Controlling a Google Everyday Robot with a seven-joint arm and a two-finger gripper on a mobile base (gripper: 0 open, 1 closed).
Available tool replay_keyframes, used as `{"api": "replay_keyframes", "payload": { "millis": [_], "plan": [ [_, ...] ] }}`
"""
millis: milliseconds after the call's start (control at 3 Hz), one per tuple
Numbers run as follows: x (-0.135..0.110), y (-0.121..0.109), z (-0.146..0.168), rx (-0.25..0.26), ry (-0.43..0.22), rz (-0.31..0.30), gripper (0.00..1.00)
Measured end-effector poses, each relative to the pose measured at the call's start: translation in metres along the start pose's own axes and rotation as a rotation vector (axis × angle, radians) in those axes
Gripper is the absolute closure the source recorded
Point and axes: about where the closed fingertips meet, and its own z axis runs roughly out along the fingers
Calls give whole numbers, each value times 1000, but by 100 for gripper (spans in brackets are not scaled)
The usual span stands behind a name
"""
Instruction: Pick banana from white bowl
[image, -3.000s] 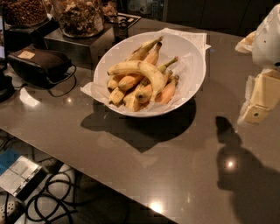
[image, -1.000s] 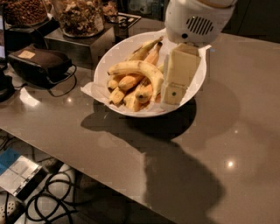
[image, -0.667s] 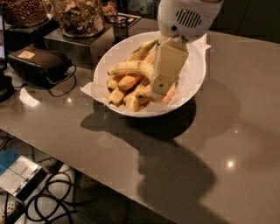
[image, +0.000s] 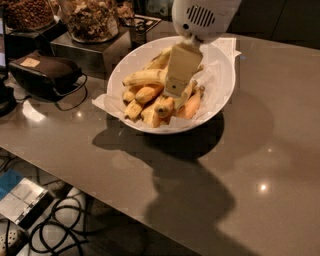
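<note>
In the white bowl (image: 220, 85) on the worktop (image: 280, 150) lies the banana (image: 144, 77), long, arched and pale yellow, among about seven shorter, more orange ones. The cream gripper (image: 175, 91) hangs low over the pile and covers the banana's bend; whether it is spread or closed cannot be told. Two glass jars (image: 92, 20) stand behind. A black case (image: 45, 75) carries a tan label, unreadable.

Camera looks down closely: gripper (image: 175, 91) over white bowl (image: 169, 128).
</note>
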Motion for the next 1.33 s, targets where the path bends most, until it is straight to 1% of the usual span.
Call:
{"api": "replay_keyframes", "payload": {
  "millis": [333, 667, 1000, 1333],
  "plan": [
    [-3, -11, 7, 22, 33, 42, 39],
    [-6, -22, 16, 28, 62, 72, 37],
    [-15, -32, 36, 5, 96, 82, 37],
    [-28, -38, 55, -14, 126, 71, 39]
  ]
}}
